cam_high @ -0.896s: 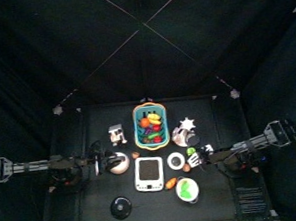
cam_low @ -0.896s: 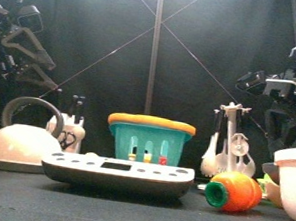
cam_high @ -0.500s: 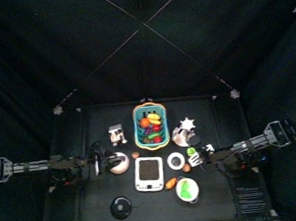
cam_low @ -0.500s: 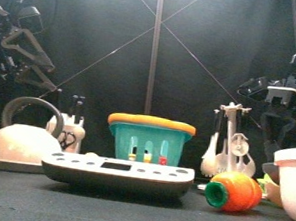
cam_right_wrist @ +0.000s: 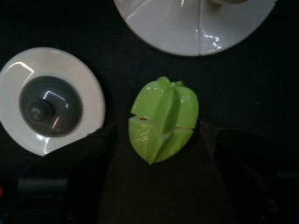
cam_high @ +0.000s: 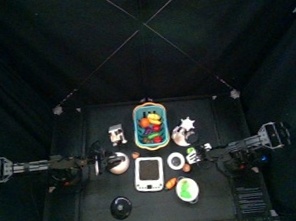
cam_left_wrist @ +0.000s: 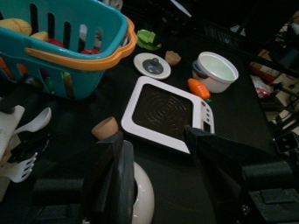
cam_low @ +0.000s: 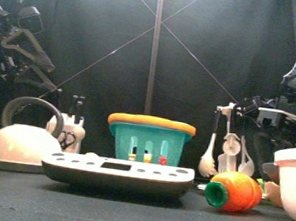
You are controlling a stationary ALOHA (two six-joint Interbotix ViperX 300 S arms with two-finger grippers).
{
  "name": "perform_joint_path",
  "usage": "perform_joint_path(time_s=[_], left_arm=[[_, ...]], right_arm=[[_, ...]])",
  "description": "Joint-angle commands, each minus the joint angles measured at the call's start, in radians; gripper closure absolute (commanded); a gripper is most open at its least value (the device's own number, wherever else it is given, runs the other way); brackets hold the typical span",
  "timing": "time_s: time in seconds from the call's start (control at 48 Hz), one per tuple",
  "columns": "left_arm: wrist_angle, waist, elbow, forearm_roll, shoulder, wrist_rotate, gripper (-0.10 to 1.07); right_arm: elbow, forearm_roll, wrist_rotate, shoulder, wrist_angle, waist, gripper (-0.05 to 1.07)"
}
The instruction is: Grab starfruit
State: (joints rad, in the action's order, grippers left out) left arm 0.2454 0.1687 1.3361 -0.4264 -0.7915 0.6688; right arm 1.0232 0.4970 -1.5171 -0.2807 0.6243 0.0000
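Note:
The starfruit (cam_right_wrist: 163, 118) is a green, ridged piece lying on the black table between a round white lid with a dark knob (cam_right_wrist: 47, 101) and the white base of the utensil stand. It also shows in the left wrist view (cam_left_wrist: 146, 38). My right gripper (cam_right_wrist: 163, 171) is open, its jaws standing to either side of the fruit and just short of it, not touching. It is at the table's right in the top view (cam_high: 209, 155). My left gripper (cam_left_wrist: 163, 166) is open over a white kettle (cam_left_wrist: 140, 197) at the table's left (cam_high: 98, 166).
A teal basket with an orange rim (cam_high: 152, 125) holds mixed fruit at the back middle. A white cooktop (cam_high: 150, 172) lies in the middle. A white spiky utensil stand (cam_high: 182, 129) stands right of the basket. An orange-and-green piece (cam_low: 233, 191) lies front right.
My right arm has moved inward toward the table's middle and come down lower. The left arm has not moved.

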Motion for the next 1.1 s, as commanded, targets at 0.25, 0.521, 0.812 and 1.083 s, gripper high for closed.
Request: perform_joint_path(time_s=[0.25,0.521,0.812,1.083], left_arm=[[0.005,0.002,-0.014,0.002,0.002,0.000,0.06],[0.005,0.002,-0.014,0.002,0.002,0.000,0.06],[0.005,0.002,-0.014,0.002,0.002,0.002,0.06],[0.003,0.002,-0.014,0.002,0.002,0.000,0.06]], right_arm=[[0.002,-0.012,-0.002,0.046,-0.025,-0.009,-0.01],[-0.008,-0.006,-0.002,0.048,-0.025,-0.003,0.00],[-0.012,-0.005,-0.002,0.051,-0.025,0.000,0.00],[-0.014,-0.017,-0.002,0.052,-0.025,0.020,0.03]])
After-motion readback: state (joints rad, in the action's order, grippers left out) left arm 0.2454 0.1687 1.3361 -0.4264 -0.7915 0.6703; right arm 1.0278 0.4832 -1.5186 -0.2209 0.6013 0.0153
